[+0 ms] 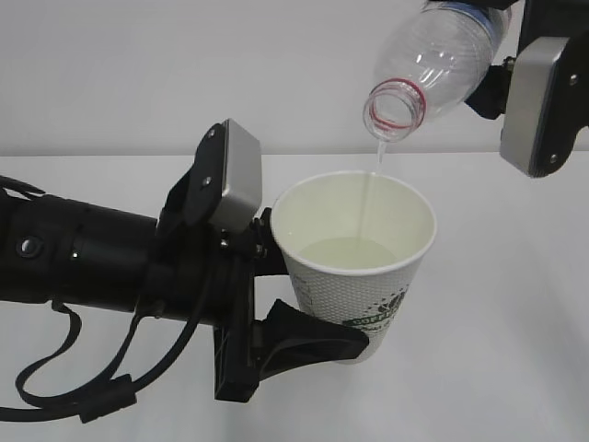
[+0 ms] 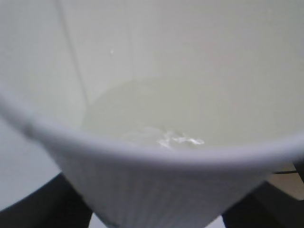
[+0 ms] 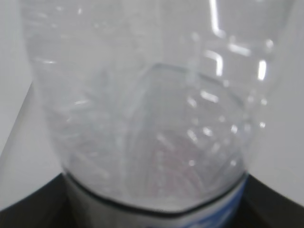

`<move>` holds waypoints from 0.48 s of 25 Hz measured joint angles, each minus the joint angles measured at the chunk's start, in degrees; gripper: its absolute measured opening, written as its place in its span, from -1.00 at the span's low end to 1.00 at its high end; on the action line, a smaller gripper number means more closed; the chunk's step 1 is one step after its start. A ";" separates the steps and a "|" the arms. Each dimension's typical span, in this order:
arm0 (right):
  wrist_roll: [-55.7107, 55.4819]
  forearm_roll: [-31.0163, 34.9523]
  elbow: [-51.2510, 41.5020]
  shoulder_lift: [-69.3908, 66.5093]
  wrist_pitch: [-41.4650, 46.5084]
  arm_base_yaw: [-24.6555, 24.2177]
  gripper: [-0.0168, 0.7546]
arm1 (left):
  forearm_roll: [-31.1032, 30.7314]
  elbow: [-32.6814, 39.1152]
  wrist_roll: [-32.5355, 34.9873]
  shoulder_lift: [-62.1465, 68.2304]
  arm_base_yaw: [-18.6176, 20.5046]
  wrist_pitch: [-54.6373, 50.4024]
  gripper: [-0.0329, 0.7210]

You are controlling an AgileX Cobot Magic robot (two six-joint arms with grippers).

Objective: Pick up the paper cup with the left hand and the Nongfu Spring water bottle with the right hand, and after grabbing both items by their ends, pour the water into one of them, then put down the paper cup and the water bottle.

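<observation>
Pouring away here: the clear crinkly Nongfu Spring water bottle [image 1: 437, 60], clamped in the right hand [image 1: 488, 87], is tipped neck-down over the paper cup [image 1: 359, 267], a thin stream of water [image 1: 368, 198] dropping in. The left hand [image 1: 276, 285] grips the tapered, finely ribbed white cup around its side, above the white table [image 1: 515, 322], with pale liquid pooled inside.

Even, diffuse light fills all three views, bright and slightly cool. The white desk [image 1: 515, 304] shows almost no cast shadow, only faint greying under the left pincer [image 1: 308, 295]. Small highlights glint on the bottle [image 1: 433, 55] neck. Both wrist views are soft: the paper cup [image 2: 156, 190] rim blurs just ahead of its pincer, and the bottle's ribs smear, streaked with white reflections.
</observation>
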State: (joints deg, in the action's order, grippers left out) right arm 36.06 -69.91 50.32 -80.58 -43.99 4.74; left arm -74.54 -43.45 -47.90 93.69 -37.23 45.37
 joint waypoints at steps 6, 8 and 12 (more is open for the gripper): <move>0.50 0.00 0.00 0.00 0.00 0.00 0.30 | 0.00 0.00 0.00 0.00 0.00 0.00 0.50; 0.60 0.00 0.00 0.00 0.00 0.00 0.30 | 0.00 0.00 0.00 0.00 0.00 0.00 0.50; 0.82 0.00 0.00 0.00 0.00 0.00 0.30 | 0.00 0.00 0.00 0.00 0.00 0.00 0.50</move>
State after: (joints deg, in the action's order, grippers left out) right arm 36.88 -69.91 50.32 -80.58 -43.99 4.74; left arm -74.54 -43.45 -47.90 93.69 -37.23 45.37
